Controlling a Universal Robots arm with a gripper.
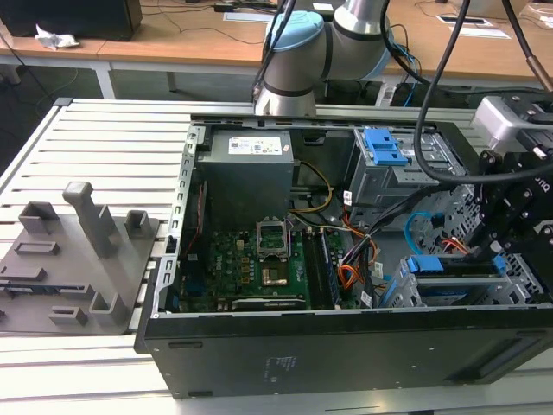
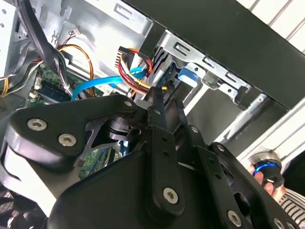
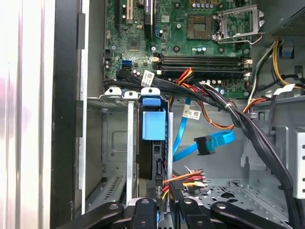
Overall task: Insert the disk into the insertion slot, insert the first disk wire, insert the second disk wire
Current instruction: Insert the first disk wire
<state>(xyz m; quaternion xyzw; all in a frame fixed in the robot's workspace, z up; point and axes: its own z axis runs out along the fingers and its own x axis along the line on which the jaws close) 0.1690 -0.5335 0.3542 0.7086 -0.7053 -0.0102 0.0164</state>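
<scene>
Grey metal insertion slot [image 3: 114, 138] with the disk [image 3: 153, 125] already inside. Gripper [image 2: 167, 98] at its end, jaws closed on the red-and-yellow disk wire [image 3: 187, 174]. Blue disk wire [image 3: 209, 142] loose nearby, not plugged in.

Disk [image 3: 153, 125] frame bright blue; insertion slot [image 3: 114, 140] grey; motherboard [image 3: 190, 43] green; claw [image 2: 164, 98] black.

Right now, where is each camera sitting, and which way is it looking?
Exterior view: off the arm, looking down into the open computer case; arm and gripper show.
First wrist view: on the wrist, facing the disk in the insertion slot; gripper shows.
Second wrist view: on the wrist, looking along the gripper toward the disk.
Both wrist views share the disk, the coloured wires and the gripper.
</scene>
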